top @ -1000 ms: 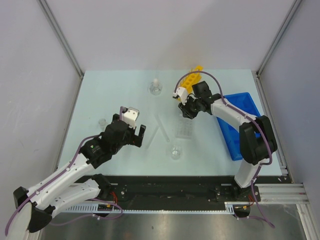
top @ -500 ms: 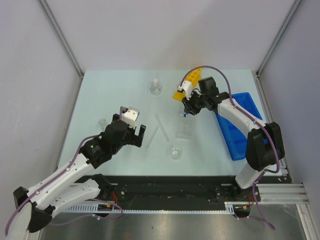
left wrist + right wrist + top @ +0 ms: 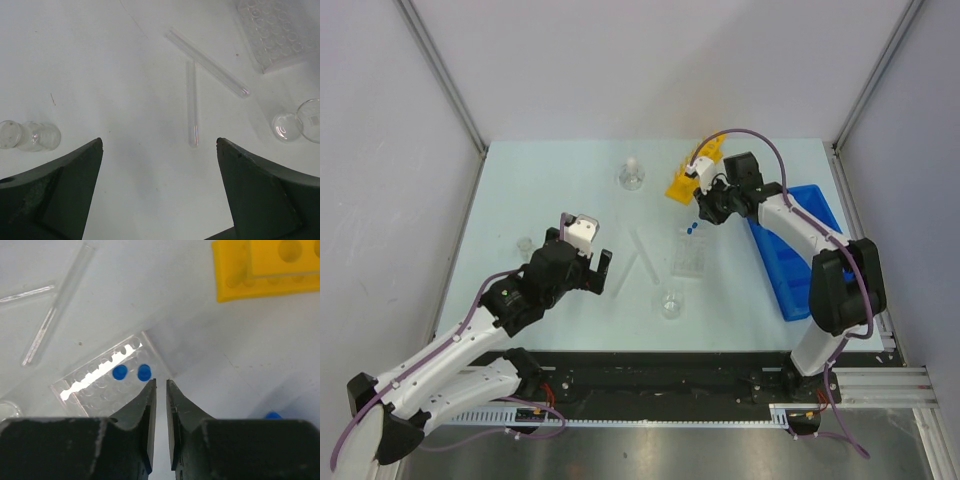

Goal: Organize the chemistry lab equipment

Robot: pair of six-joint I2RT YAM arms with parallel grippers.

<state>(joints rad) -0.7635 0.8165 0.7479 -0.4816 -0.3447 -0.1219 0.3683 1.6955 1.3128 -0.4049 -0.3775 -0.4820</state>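
Observation:
The yellow holed tube rack [image 3: 693,172] lies at the back, also in the right wrist view [image 3: 265,270]. The clear tray [image 3: 688,255] holds two upright blue-capped tubes [image 3: 689,228], seen as blue caps [image 3: 132,372]. My right gripper [image 3: 704,212] hovers between tray and rack, empty, jaws only a narrow gap apart [image 3: 161,385]. My left gripper [image 3: 582,255] is wide open and empty [image 3: 160,145] above bare table, short of two clear tubes [image 3: 192,105]. The stoppered flask [image 3: 632,177] stands at the back. The small beaker [image 3: 671,303] stands in front of the tray.
The blue compartmented bin [image 3: 798,255] lies along the right edge. A small clear vial [image 3: 525,244] stands upright at the left, also in the left wrist view [image 3: 30,136]. White walls close three sides.
My right gripper has risen and drawn back from the tray toward the rack, leaving a blue-capped tube standing beside another. The left arm has not moved.

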